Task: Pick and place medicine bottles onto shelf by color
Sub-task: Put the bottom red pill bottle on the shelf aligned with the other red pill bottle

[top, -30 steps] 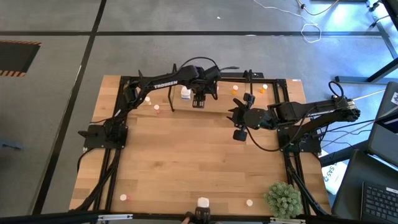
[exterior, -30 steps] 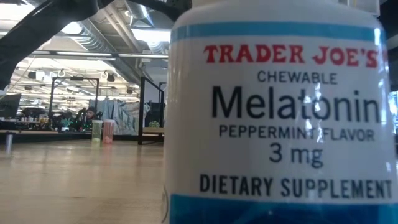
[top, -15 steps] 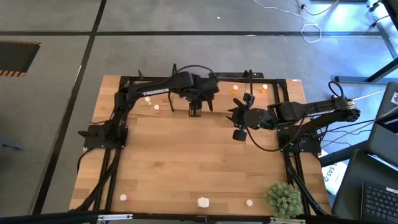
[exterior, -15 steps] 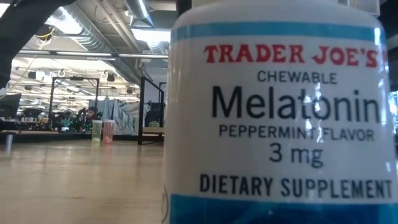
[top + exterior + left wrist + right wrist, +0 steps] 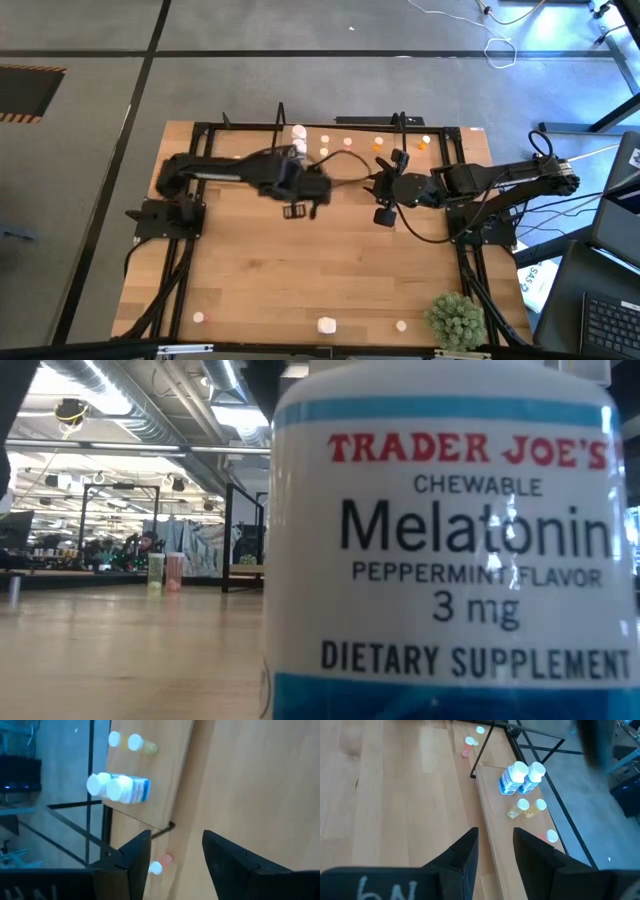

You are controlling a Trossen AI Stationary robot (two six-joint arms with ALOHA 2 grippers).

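Note:
The shelf (image 5: pixel 352 158) stands at the table's far side, and its pale base (image 5: pixel 499 822) shows in both wrist views. Two white medicine bottles (image 5: pixel 522 776) stand side by side on that base (image 5: pixel 118 787), with two small yellow bottles (image 5: pixel 529 806) beside them. A pink bottle and a yellow one stand on the table past the shelf's end. My left gripper (image 5: pixel 297 209) hangs open and empty over the table, nearer than the shelf. My right gripper (image 5: pixel 384 214) hovers open and empty to its right. A big white bottle (image 5: pixel 450 540) fills the low view.
Three loose bottles stand along the near edge: a pink one (image 5: pixel 198 317), a white one (image 5: pixel 326 324) and a pale one (image 5: pixel 401 325). A green plant (image 5: pixel 455 320) sits at the near right corner. Orange bottles (image 5: pixel 423 143) stand at the far right.
My left gripper has drawn away from the shelf and the white bottles, toward the table's near edge and slightly left, rising and rolling a little. It stays open and empty. The white bottles stay on the shelf.

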